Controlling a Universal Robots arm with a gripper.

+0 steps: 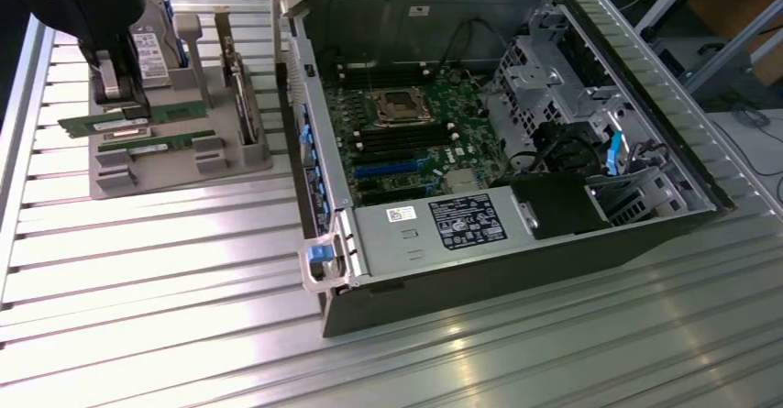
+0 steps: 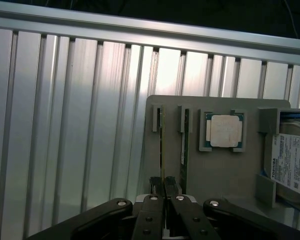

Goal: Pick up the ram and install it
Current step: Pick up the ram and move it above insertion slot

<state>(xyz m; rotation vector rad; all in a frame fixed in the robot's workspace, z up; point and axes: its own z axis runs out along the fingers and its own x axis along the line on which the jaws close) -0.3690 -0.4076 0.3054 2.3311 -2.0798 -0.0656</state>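
Over the grey moulded holder (image 1: 171, 174), at ten o'clock from the open metal computer case (image 1: 490, 280).
Black pincer (image 2: 163, 183) clenched on the thin green ram (image 2: 161, 145), held edge-up clear of its slot above the ribbed aluminium table (image 2: 65, 125).

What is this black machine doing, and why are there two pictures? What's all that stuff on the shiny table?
The black thing is a robot arm. One picture comes from a camera standing nearby; the other from a camera on the arm's wrist, looking past its hand. On the metal table sit an open computer case and a gray tray holding a square silver chip, a hard drive and a spare ram stick. The hand is pinched shut on another thin green ram stick, which is lifted clear of its tray slot.
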